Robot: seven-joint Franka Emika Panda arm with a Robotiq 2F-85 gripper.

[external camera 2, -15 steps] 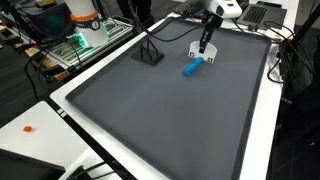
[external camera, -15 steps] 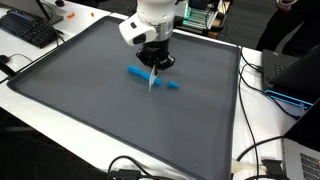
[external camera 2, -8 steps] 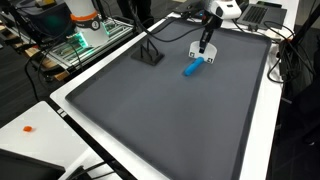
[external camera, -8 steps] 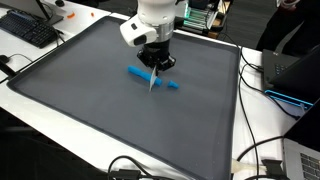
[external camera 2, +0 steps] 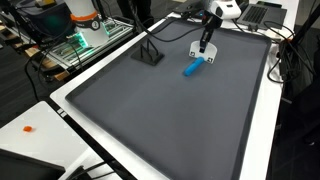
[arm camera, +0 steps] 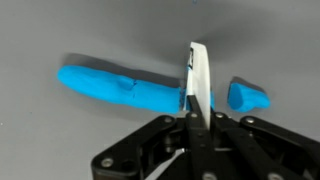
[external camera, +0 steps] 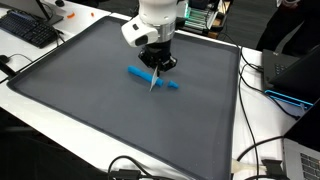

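A blue clay roll (arm camera: pixel 120 88) lies on the dark grey mat (external camera: pixel 90 95), and a short cut-off piece (arm camera: pixel 247 96) rests apart from it, just past its end. My gripper (arm camera: pixel 197 118) is shut on a thin white blade (arm camera: pixel 199 80). The blade stands upright with its edge down in the roll, near the end by the small piece. In both exterior views the gripper (external camera: pixel 157 65) (external camera 2: pixel 204 46) hangs straight over the blue roll (external camera: pixel 141 73) (external camera 2: pixel 192 68), near the mat's far side.
A black stand (external camera 2: pixel 150 55) sits on the mat not far from the roll. A keyboard (external camera: pixel 30 30) lies off one corner, a laptop (external camera: pixel 295 75) and cables (external camera: pixel 255 165) past the opposite edge. A small orange object (external camera 2: pixel 29 128) lies on the white table.
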